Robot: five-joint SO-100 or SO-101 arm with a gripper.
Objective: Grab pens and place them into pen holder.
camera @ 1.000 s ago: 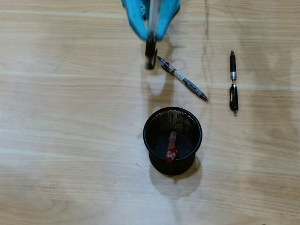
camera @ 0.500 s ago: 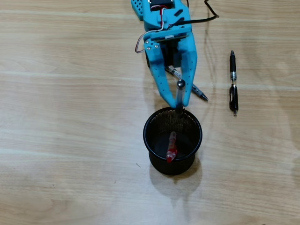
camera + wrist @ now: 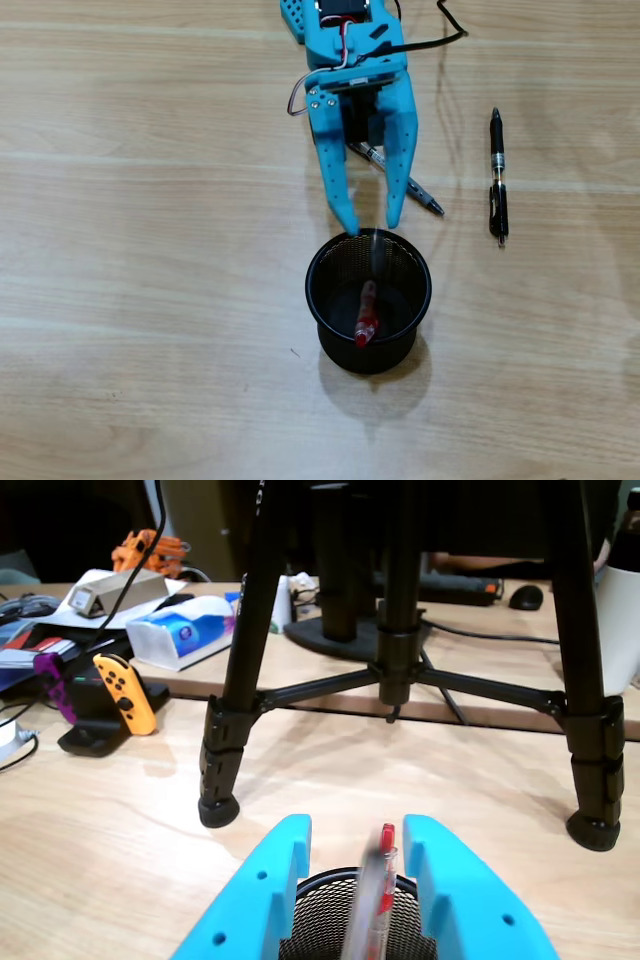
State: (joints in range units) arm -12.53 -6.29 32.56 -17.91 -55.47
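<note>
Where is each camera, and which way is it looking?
Overhead view: sits high above the table, looking straight down at the pen holder, two pens lying loose, and the blue gripper with open jaws.
Wrist view: rides on the arm, looking forward along the table toward a black tripod; the two blue fingers show at the bottom.
Both show the gripper, the holder's rim and a blurred pen between the fingers.

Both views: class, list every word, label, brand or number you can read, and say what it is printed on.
None can be read.
Blue-and-white packet: print too blurred.
Tan box: label too small.
Black pen: no legible marking.
Pen holder: no text.
</note>
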